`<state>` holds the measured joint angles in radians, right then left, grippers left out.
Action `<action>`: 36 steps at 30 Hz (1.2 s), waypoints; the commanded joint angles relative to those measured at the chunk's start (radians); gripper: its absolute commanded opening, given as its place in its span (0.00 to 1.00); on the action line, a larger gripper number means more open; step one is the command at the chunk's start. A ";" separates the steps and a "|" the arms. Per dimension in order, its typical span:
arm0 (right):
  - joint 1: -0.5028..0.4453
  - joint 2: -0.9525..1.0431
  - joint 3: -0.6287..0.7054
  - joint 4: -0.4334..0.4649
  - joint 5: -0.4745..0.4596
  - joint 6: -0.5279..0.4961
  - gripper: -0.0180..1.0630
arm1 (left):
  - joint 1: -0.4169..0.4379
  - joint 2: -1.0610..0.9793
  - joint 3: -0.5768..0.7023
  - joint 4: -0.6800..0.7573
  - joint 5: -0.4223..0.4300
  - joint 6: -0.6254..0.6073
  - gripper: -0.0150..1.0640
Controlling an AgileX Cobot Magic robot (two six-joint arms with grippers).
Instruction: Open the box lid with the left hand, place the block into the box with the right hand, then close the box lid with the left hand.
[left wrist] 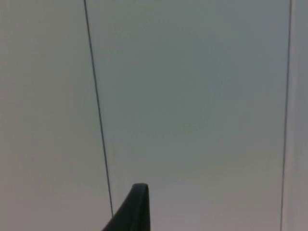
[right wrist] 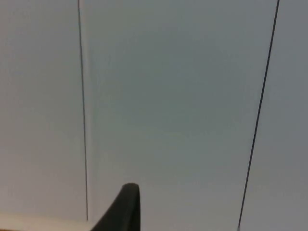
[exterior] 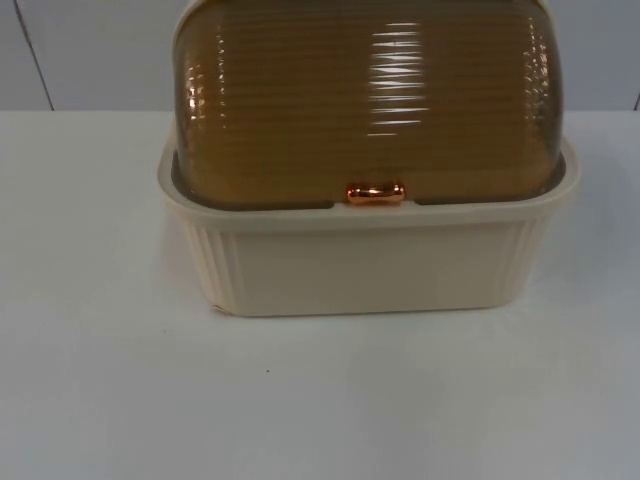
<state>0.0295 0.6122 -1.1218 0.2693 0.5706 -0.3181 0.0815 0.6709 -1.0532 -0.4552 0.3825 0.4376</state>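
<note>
- Right now I count one box (exterior: 368, 262), cream, standing at the upper middle of the top view on the white desk (exterior: 100, 380).
- Its one amber ribbed lid (exterior: 370, 100) is down, with one copper handle (exterior: 376, 194) at the front edge.
- Left tool (left wrist: 131, 211) and right tool (right wrist: 122, 209) both face the grey partition wall (left wrist: 192, 96); I cannot tell their state.
</note>
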 commanded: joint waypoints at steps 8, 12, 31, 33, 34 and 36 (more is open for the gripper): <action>0.004 -0.179 0.002 -0.067 0.107 0.008 0.94 | -0.001 -0.149 0.002 -0.021 0.060 -0.002 0.98; 0.004 -0.251 0.002 -0.059 0.122 0.026 0.94 | -0.001 -0.209 0.002 -0.016 0.060 -0.002 0.98; 0.004 -0.367 0.002 -0.166 0.481 0.135 0.94 | -0.001 -0.428 0.002 0.086 0.506 -0.063 0.98; 0.004 -0.367 0.004 -0.199 0.508 0.159 0.94 | -0.001 -0.430 0.017 0.172 0.537 -0.124 0.98; 0.004 -0.367 0.004 -0.199 0.508 0.159 0.94 | -0.001 -0.430 0.017 0.172 0.537 -0.124 0.98; 0.004 -0.373 0.040 -0.221 0.532 0.170 0.94 | -0.001 -0.437 0.068 0.283 0.547 -0.240 0.98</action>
<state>0.0295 0.2433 -1.0910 0.0665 1.0795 -0.1603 0.0815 0.2378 -0.9953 -0.2184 0.9051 0.2461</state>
